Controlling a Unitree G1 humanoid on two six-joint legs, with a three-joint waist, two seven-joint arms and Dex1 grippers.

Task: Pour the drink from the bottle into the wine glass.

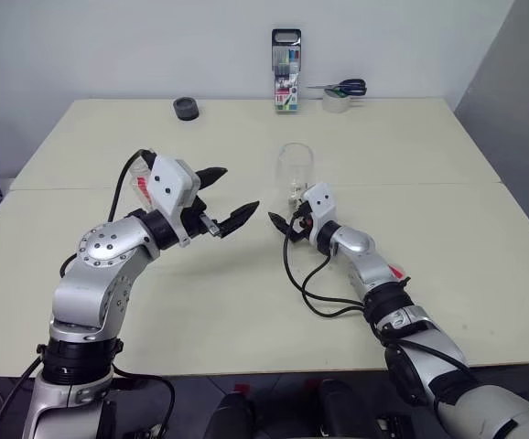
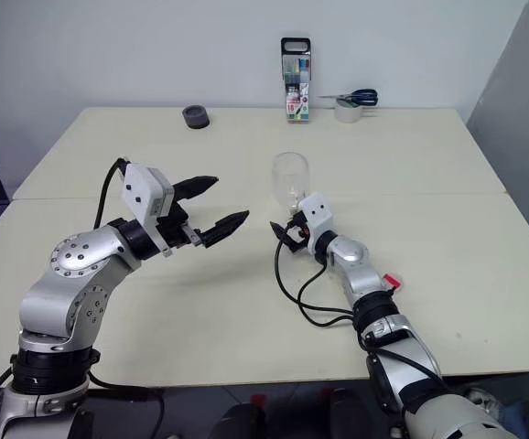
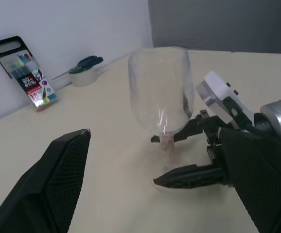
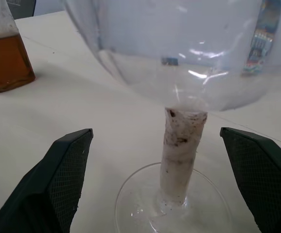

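Both pincers gaped empty: the right pincer (image 1: pixel 286 218) flanked the clear stemmed wine glass (image 1: pixel 296 171), the left pincer (image 1: pixel 228 197) hovered nearby.

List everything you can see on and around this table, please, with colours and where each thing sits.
table: one, cream, carries everything.
wine glass: one, clear, empty, upright mid-table, stem wrapped in whitish tape.
bottle: one, clear, holding amber drink, standing behind the left arm.
marker pack: one, black frame with coloured pens, upright at the far edge.
tape roll: one, whitish, far edge, beside the pack.
scissors: one pair, blue handles, lying on the tape roll.
small dark ring: one, dark grey, far left of the pack; what it is I cannot tell.
left gripper: black jaws open, raised, left of the glass.
right gripper: black jaws open, either side of the stem, not touching.
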